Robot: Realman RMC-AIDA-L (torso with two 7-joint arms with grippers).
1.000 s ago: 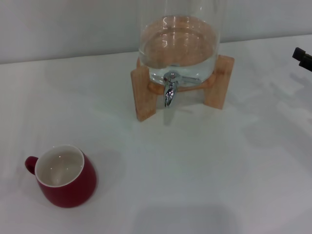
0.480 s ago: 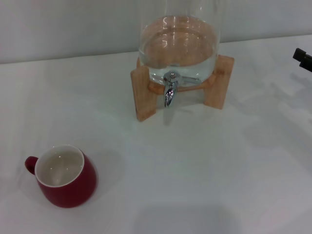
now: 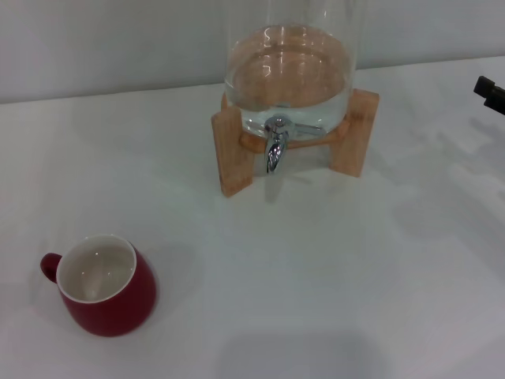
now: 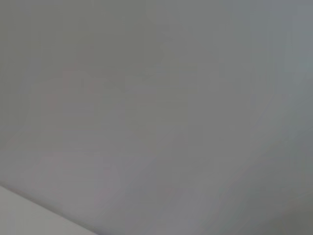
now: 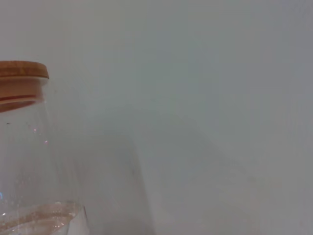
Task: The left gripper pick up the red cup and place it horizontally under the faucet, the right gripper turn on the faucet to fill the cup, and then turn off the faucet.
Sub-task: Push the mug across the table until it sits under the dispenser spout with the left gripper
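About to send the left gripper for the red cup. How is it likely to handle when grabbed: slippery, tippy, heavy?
The red cup looks like glazed ceramic, so probably rigid, smooth and a bit slippery under hard fingers. Its rounded, bulging wall may let a side pinch slide; the rim or the small handle looks safer. It stands upright and looks empty, so likely light now, and probably breakable if dropped on the table.

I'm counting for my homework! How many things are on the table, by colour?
Red: 1, the red cup.
Clear glass: 1, the dispenser.
Wooden: 1, the stand.
Shiny chrome: 1, the faucet.
Total: 4.
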